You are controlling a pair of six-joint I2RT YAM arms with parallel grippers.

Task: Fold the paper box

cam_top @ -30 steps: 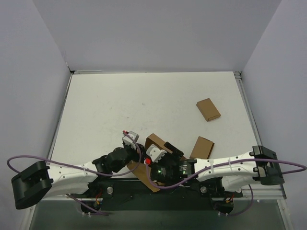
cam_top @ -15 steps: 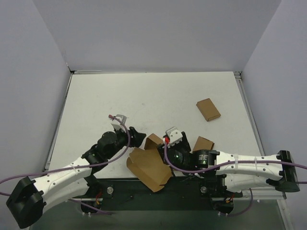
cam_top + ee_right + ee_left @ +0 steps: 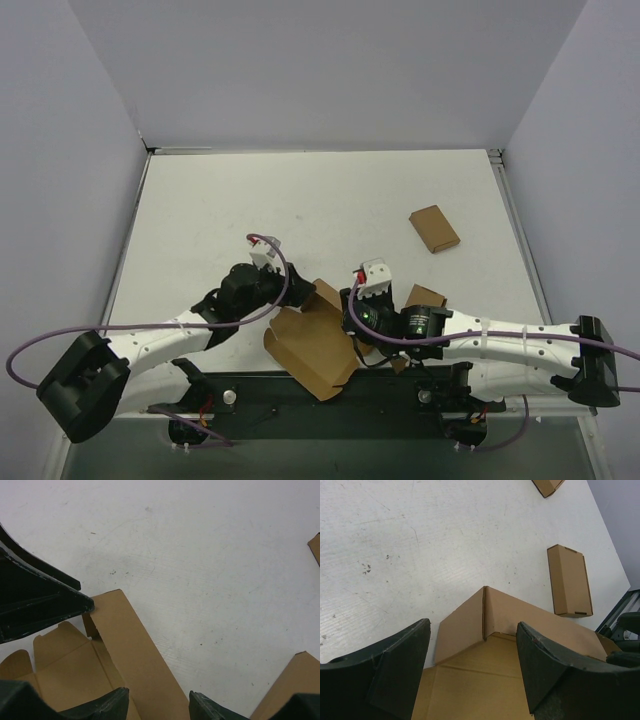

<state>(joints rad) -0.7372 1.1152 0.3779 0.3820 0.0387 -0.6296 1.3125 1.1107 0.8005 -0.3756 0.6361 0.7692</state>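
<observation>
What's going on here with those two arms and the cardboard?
Two robot arms are working on a brown paper box at the near edge of the white table. The left gripper is open, straddling a raised corner of it. The right gripper has a long flap between its fingers; whether it grips is unclear. The box is only partly folded. A far small box and a near small box lie to the right.
</observation>
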